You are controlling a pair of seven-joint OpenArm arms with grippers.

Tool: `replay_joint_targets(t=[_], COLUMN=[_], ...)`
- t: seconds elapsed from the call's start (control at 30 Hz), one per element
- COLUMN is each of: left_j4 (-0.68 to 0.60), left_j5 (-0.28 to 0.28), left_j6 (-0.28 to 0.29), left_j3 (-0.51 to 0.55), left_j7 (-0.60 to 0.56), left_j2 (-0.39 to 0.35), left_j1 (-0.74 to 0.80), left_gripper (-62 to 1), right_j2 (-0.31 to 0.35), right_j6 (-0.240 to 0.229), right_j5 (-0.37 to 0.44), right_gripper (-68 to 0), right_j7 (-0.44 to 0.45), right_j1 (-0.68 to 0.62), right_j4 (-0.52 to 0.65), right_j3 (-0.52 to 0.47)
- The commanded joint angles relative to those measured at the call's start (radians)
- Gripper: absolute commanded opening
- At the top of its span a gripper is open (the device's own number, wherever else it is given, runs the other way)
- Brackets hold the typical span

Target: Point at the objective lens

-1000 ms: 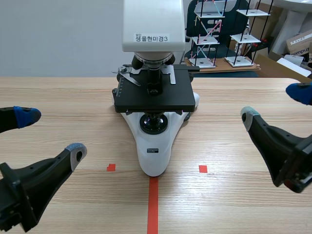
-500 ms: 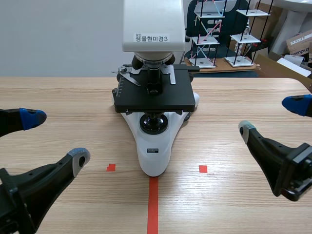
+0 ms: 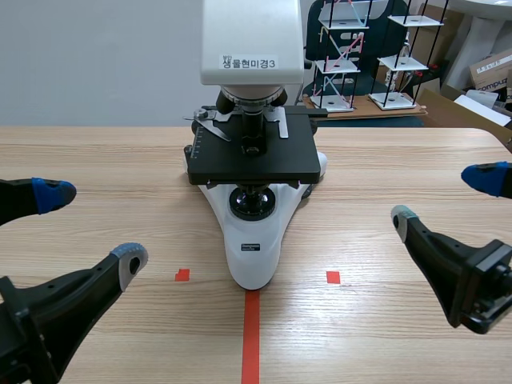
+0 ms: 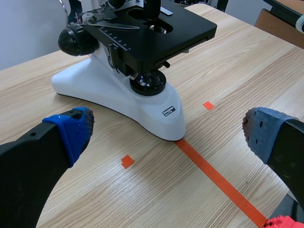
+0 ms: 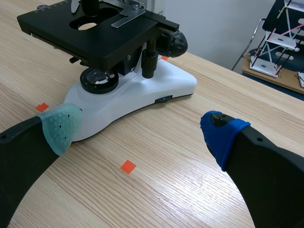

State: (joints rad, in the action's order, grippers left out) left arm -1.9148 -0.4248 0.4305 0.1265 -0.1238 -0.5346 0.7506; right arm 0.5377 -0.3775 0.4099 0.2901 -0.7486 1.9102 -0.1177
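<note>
A white microscope (image 3: 253, 240) with a black stage (image 3: 253, 152) stands at the table's middle. Its black objective lens (image 3: 253, 128) hangs under the white head, just above the stage; in the left wrist view only its tip (image 4: 152, 7) shows, and in the right wrist view its tip (image 5: 88, 5). My left gripper (image 3: 88, 228) is open, low at the left, well short of the microscope (image 4: 118, 90). My right gripper (image 3: 448, 196) is open at the right, also apart from the microscope (image 5: 142, 90). Neither holds anything.
Small black-and-white shelf racks (image 3: 364, 56) stand behind the table at the back right, with cardboard boxes (image 3: 492, 76) beside them. The table's far right edge (image 3: 496, 132) runs close to my right arm.
My left gripper has dropped slightly lower and nearer, and my right gripper has slid a little lower. The microscope has not moved.
</note>
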Motion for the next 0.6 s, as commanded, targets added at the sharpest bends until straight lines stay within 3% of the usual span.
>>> replay_joint_targets(t=[0.0,0.2,0.23,0.37,0.43,0.57], left_j4=[-0.011,-0.010,-0.010,-0.010,-0.010,-0.001], left_j5=[-0.009,-0.008,-0.008,-0.009,-0.009,-0.006], left_j6=[0.003,0.004,0.004,0.010,0.010,0.011], left_j3=[-0.003,-0.005,-0.005,-0.005,-0.005,-0.024], left_j7=[-0.014,-0.013,-0.014,-0.014,-0.017,-0.016], left_j2=[0.002,0.002,0.002,0.002,0.002,0.002], left_j1=[0.000,-0.006,-0.006,-0.019,-0.038,-0.109], left_gripper=[1.4,1.4,-1.6,-34.6,-44.1,-54.8], right_j2=[0.000,0.000,0.000,0.000,-0.001,0.000], right_j6=[0.004,0.004,0.004,0.004,0.004,0.004], right_j5=[0.013,0.013,0.013,0.013,0.013,0.013], right_gripper=[-12.6,-12.6,-12.6,-12.6,-12.6,-12.6], right_j7=[0.021,0.021,0.021,0.022,0.021,0.022], right_j1=[-0.002,-0.002,-0.002,-0.002,-0.002,-0.002], right_j4=[0.008,0.008,0.008,0.008,0.008,0.008], right_j3=[-0.005,-0.005,-0.005,-0.005,-0.005,-0.005])
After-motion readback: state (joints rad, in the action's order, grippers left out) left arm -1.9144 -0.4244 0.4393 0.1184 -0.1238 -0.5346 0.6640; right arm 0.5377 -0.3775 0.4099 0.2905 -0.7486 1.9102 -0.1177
